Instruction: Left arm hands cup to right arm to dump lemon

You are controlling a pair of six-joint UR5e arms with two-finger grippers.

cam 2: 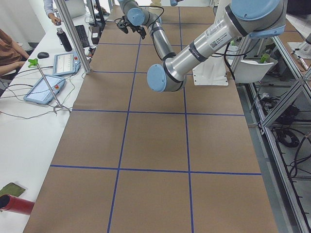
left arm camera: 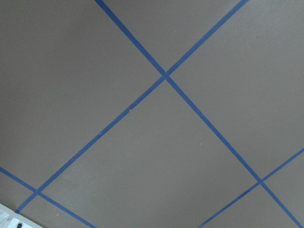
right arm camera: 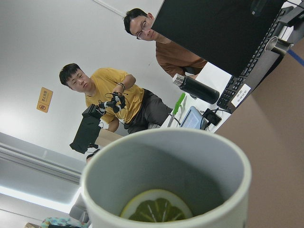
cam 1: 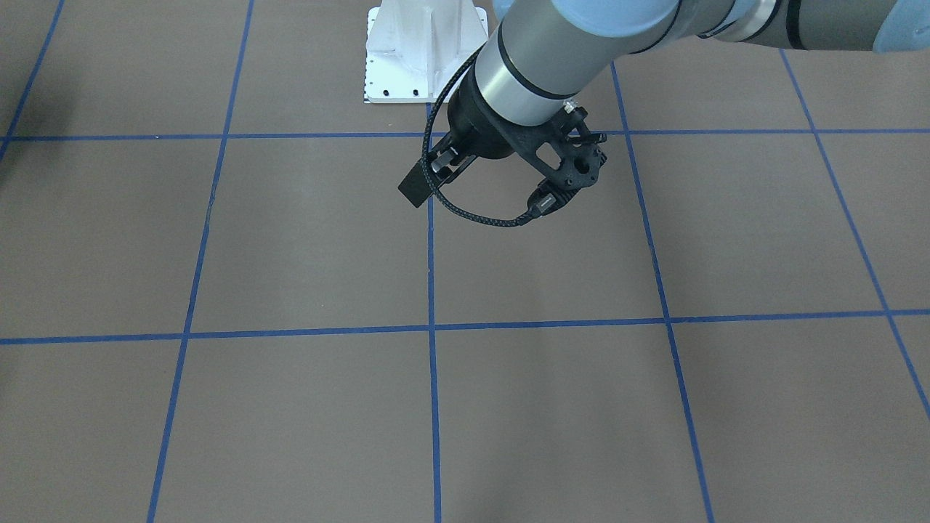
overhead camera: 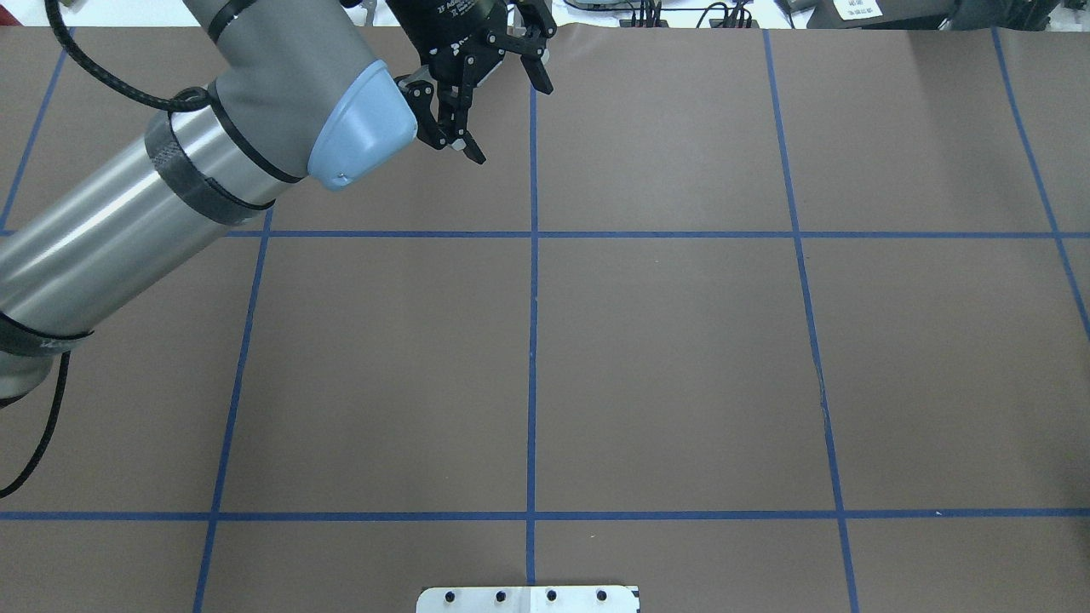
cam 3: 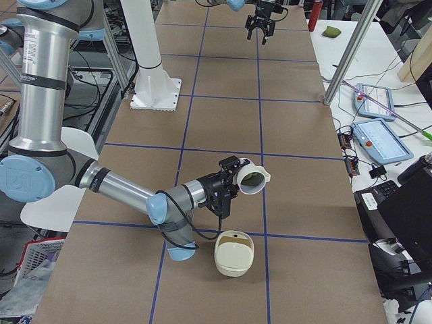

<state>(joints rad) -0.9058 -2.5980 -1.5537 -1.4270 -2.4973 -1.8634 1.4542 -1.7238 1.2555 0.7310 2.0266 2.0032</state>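
The white cup (cam 3: pixel 264 178) hangs on its side above the table at the end of my right arm (cam 3: pixel 121 189), its mouth facing the table's right end. A yellow-green lemon (cam 3: pixel 250 179) slice lies inside it. The right wrist view shows the cup (right arm camera: pixel 166 138) with the lemon (right arm camera: pixel 156 209) at its bottom. My right gripper (cam 3: pixel 235 177) holds the cup. My left gripper (overhead camera: pixel 504 119) hovers open and empty over the table's far middle, away from the cup. The left arm (cam 1: pixel 530 65) stretches across the table.
A cream bowl (cam 3: pixel 233 254) sits on the table near the tilted cup, toward the table's right end. The white robot base (cam 1: pixel 425 51) stands mid-table at my side. Tablets (cam 3: pixel 378 138) and a metal post (cam 3: pixel 351 50) line the operators' desk. Two people (right arm camera: pixel 114 95) sit there.
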